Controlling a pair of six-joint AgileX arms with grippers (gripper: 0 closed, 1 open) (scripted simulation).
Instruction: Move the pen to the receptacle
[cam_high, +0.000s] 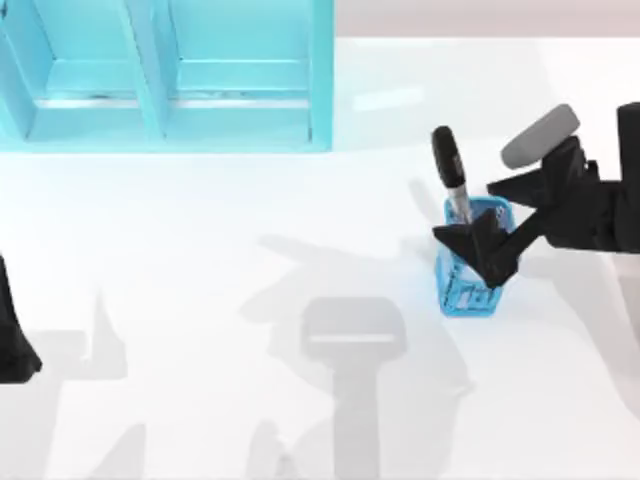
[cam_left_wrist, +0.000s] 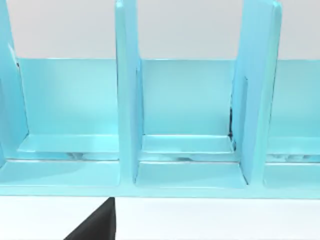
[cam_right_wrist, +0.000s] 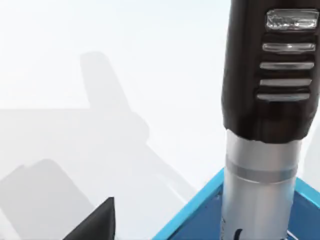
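The pen (cam_high: 447, 160) stands tilted in the blue cup (cam_high: 470, 290) at the table's right, black capped end up and grey barrel down inside. My right gripper (cam_high: 468, 215) hovers over the cup, open, its fingers spread either side of the pen without pinching it. The right wrist view shows the pen (cam_right_wrist: 265, 100) up close, its silver barrel entering the cup's blue rim (cam_right_wrist: 200, 200), with one dark fingertip (cam_right_wrist: 95, 222) well apart from it. My left gripper (cam_high: 15, 350) is parked at the table's left edge, open, one fingertip (cam_left_wrist: 97, 225) visible.
A cyan shelf unit (cam_high: 170, 80) with upright dividers stands at the back left; the left wrist camera faces its compartments (cam_left_wrist: 185, 165). White tabletop with arm shadows stretches between the shelf and the cup.
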